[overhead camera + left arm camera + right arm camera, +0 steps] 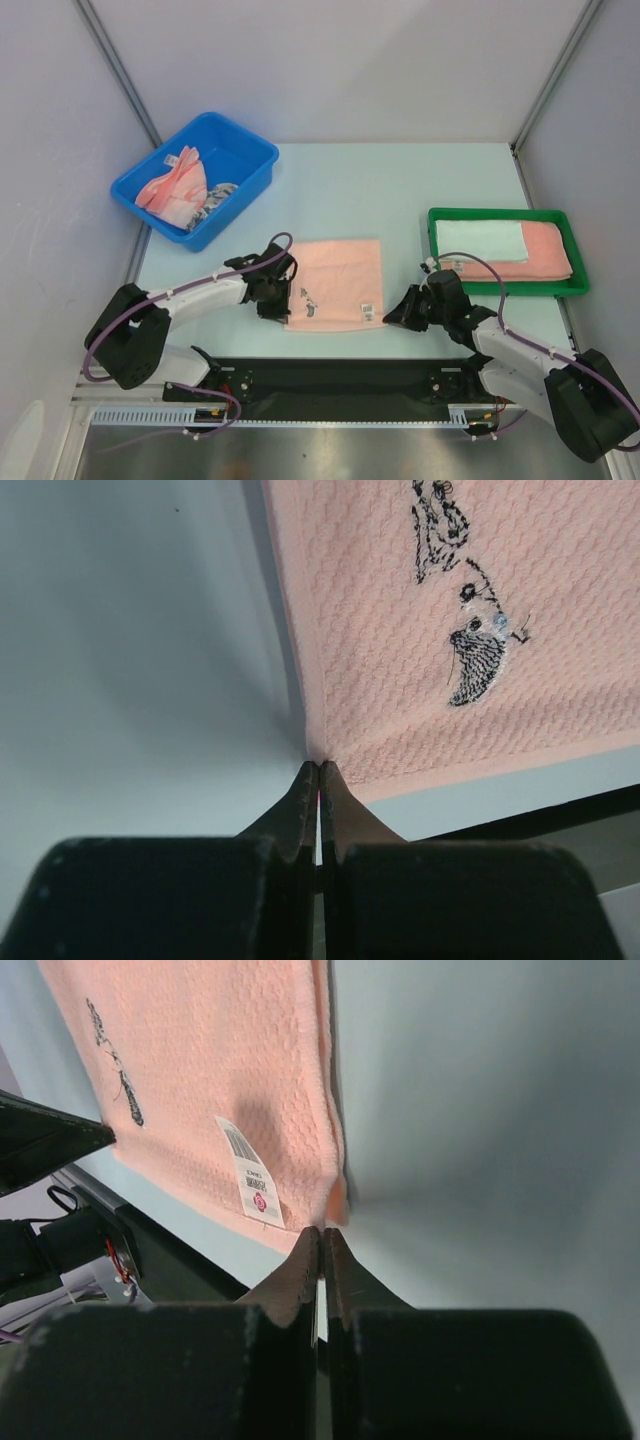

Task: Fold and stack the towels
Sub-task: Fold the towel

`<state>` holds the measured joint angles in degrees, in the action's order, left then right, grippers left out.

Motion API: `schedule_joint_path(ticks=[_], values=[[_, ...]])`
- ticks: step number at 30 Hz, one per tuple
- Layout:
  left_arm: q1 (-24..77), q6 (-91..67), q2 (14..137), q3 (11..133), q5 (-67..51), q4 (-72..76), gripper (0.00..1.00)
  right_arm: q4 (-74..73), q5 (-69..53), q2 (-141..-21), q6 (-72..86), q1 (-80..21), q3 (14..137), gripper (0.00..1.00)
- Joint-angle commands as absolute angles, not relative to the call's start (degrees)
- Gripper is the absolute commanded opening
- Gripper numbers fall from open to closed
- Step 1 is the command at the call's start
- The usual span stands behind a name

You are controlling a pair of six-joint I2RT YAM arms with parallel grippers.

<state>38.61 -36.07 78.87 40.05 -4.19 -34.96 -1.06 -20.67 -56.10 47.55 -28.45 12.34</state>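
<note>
I'm watching pink towel (335, 283) lying flat mid-table (400, 190), L gripper (318, 770) pinching its near-left corner, R gripper (322, 1232) pinching near-right corner by the tag (255, 1185), loose towels (180, 185) sitting in blue bin (262, 146), folded towels (500, 250) in green tray (500, 212)

A flat towel (335, 283) lay mid-tabletop (400, 190), my left tool (318, 772) at its near-left corner and my right tool (322, 1235) at its near-right. Behind-left stood a bin (240, 165) holding crumpled towels (180, 185). At the right, a tray (500, 213) held stacked towels (505, 250).
</note>
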Motion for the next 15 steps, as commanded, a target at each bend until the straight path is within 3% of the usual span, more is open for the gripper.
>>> schedule_joint_path(ticks=[1, 9, 10, 13, 15], values=[[38.5, -36.1, 78.7, 39.4, -2.4, -33.7, 0.00, 2.9, -20.0, -56.0, 46.8, -28.3, 12.2, 0.00], [38.4, -35.7, 79.4, 39.5, -3.1, -33.2, 0.00, -1.6, -17.3, -53.7, 44.0, -28.4, 13.9, 0.01], [38.4, -35.6, 79.7, 39.7, -3.2, -34.2, 0.11, -1.8, -17.4, -53.6, 43.9, -28.3, 14.0, 0.05], [38.4, -35.2, 79.9, 41.5, -2.5, -36.6, 0.29, -5.8, -16.7, -53.4, 43.3, -28.4, 15.4, 0.23], [38.3, -34.6, 78.7, 44.1, -0.8, -38.4, 0.33, -10.8, -14.8, -52.0, 42.3, -28.4, 18.2, 0.27]])
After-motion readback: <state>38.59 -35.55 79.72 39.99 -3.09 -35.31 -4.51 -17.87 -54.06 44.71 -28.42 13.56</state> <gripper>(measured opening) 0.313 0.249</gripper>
